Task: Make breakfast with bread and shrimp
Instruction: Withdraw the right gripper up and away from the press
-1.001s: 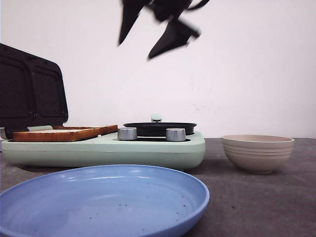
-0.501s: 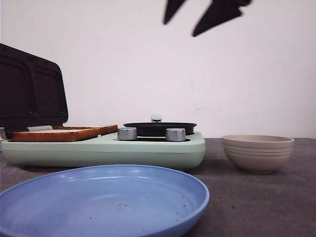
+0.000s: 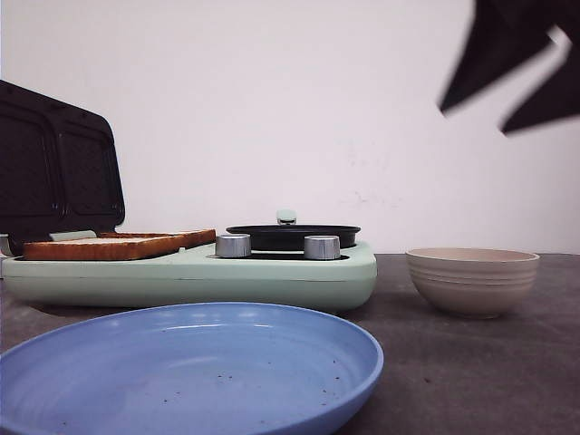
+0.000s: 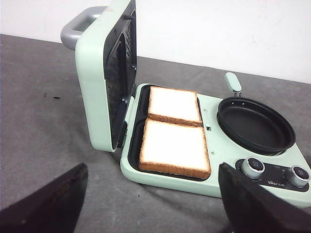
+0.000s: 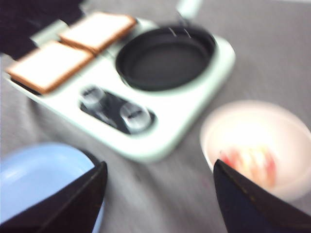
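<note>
Two slices of bread [image 4: 174, 104] [image 4: 176, 148] lie flat side by side in the open toaster tray; the front view shows them edge-on [image 3: 109, 245]. Blurred pink shrimp [image 5: 250, 164] lie inside the beige bowl [image 5: 291, 124], which stands right of the appliance [image 3: 472, 279]. My right gripper [image 3: 476, 118] hangs open high above the bowl; in its own wrist view [image 5: 159, 165] nothing sits between its fingers. My left gripper [image 4: 152, 166] is open and empty, hovering in front of the bread tray. It is outside the front view.
The mint-green breakfast maker [image 3: 272, 276] has its lid [image 4: 97, 82] standing upright, a black round pan [image 4: 255, 125] and two silver knobs [image 3: 233, 245]. A blue plate [image 3: 367, 353] lies at the front edge of the grey table.
My right gripper has swept from above the pan to the right and a little downward, now over the bowl. Bread, bowl and plate have not moved.
</note>
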Available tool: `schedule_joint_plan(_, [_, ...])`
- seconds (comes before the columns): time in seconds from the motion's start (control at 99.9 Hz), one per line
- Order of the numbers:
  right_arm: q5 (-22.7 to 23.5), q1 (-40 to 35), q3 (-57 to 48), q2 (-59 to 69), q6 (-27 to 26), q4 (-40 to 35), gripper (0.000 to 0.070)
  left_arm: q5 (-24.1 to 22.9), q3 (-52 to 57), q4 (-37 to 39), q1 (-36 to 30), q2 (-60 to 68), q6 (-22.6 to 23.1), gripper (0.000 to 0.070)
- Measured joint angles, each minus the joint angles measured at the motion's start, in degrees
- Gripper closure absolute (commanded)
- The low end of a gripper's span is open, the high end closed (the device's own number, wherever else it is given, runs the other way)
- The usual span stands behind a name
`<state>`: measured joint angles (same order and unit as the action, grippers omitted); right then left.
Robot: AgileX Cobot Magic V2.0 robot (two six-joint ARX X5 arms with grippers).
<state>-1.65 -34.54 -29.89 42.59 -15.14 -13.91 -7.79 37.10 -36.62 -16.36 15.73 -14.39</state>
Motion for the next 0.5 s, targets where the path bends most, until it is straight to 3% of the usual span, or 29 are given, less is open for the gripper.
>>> schedule_joint_plan(0.26, [-0.1,0.0,4.6,-2.9,-5.7,-0.2,0.0278,0.0,0.0,-0.4,0.0,0.0,0.0,0.0240])
schedule_joint_plan(0.501, [-0.1,0.0,4.6,-2.9,-6.4,0.0,0.0278,0.6,0.0,0.2,0.0,0.0,-1.8,0.0240])
